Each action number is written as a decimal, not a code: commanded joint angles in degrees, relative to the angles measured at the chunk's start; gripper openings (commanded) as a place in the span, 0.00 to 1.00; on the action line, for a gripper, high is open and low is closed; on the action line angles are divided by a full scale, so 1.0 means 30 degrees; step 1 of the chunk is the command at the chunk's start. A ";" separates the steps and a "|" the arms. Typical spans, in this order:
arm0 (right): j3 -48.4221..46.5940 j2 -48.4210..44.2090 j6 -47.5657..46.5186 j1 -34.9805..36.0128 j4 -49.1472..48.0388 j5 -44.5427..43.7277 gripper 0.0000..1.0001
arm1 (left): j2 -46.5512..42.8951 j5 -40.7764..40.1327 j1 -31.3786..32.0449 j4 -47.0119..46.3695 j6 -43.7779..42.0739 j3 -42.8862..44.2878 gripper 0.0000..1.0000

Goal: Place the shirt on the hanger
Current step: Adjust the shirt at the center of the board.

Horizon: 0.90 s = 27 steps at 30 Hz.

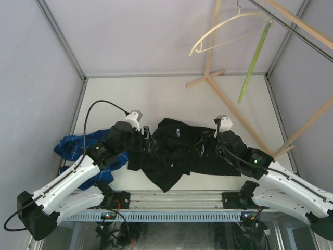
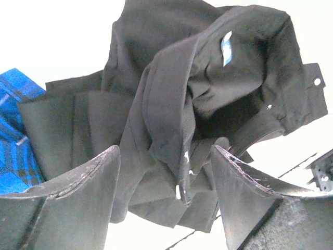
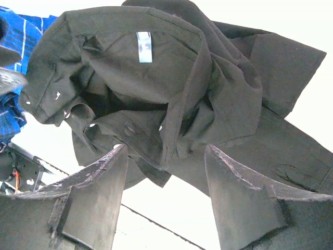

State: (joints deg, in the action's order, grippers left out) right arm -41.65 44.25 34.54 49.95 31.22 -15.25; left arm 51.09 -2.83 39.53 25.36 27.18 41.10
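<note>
White tabletop (image 1: 156, 96), walled in by pale grey panels, fills the top view. At its far right a wooden rack (image 1: 229, 99) is seen, and from its slanted rail two hangers are hung: a cream hanger (image 1: 229, 28) and, just beside it, the hanger (image 1: 255, 60), lime green and seen nearly edge-on as a thin sloping bar. Its hook cannot be made out against the rail.

The shirt (image 1: 182, 148) is found crumpled on the near part of the table between the two arms, well apart from the rack. Its white collar label (image 2: 227, 48) is shown in both wrist views, inside the open collar, and small white buttons (image 2: 317, 82) are seen along one edge. A blue plaid shirt (image 1: 78, 148) is heaped at the left, touching the black cloth, and is partly covered by the left arm.

The left gripper (image 1: 148, 140) is held at the shirt's left edge with its fingers (image 2: 78, 198) spread wide; nothing is clamped between them. The right gripper (image 1: 208, 141) is held over the shirt's right half, its fingers (image 3: 93, 192) likewise set far apart and closed on nothing. Whether any fingertip touches the cloth cannot be told, since dark fingers merge with dark fabric from above. The sleeves are folded under and cannot be traced.
</note>
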 commanded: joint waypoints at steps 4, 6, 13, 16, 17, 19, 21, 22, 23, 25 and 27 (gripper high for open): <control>0.0724 -0.1064 0.0974 0.0116 -0.0488 -0.0777 0.61 | 0.0418 0.0015 -0.0461 -0.0207 -0.0913 0.2298 0.71; 0.0741 -0.1229 0.1362 0.0131 -0.0217 -0.1242 0.61 | 0.0839 0.0280 -0.0461 -0.0193 -0.1030 0.2633 0.69; 0.0729 -0.1449 0.4604 -0.0105 0.2666 -0.5276 0.63 | 0.0477 -0.0540 -0.0831 0.0571 -0.1919 0.3753 0.69; 0.0703 -0.1446 0.5436 -0.0805 0.3630 -0.5544 0.63 | -0.0176 -0.0718 -0.1286 0.1127 -0.2361 0.3779 0.69; 0.0703 -0.1471 0.5531 -0.0901 0.3754 -0.5574 0.63 | -0.0462 -0.0725 -0.1451 0.1243 -0.2488 0.3711 0.69; 0.0483 -0.1533 0.5741 -0.0947 0.4274 -0.5898 0.62 | -0.0993 -0.0753 -0.1770 0.1399 -0.2726 0.3509 0.70; 0.0066 -0.1608 0.6152 -0.0948 0.5161 -0.6562 0.62 | -0.1533 -0.0746 -0.1968 0.1559 -0.2936 0.3252 0.70; -0.0178 -0.1685 0.6415 -0.0948 0.5649 -0.7008 0.62 | -0.1796 -0.0776 -0.2041 0.1644 -0.3024 0.3155 0.70; -0.0429 -0.1793 0.6675 -0.0963 0.6193 -0.7493 0.62 | -0.2030 -0.0817 -0.2105 0.1703 -0.3083 0.3022 0.70; -0.0854 -0.2096 0.7468 -0.0970 0.7287 -0.8737 0.62 | -0.2479 -0.0945 -0.2195 0.1728 -0.3140 0.2748 0.71; -0.1248 -0.2403 0.7793 -0.1166 0.7851 -1.0090 0.62 | -0.2613 -0.0928 -0.2297 0.1711 -0.3112 0.2505 0.71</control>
State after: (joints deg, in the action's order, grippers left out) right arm -41.04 39.22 53.30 47.31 49.47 -36.03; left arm 44.82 -4.67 33.41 30.87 19.70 49.10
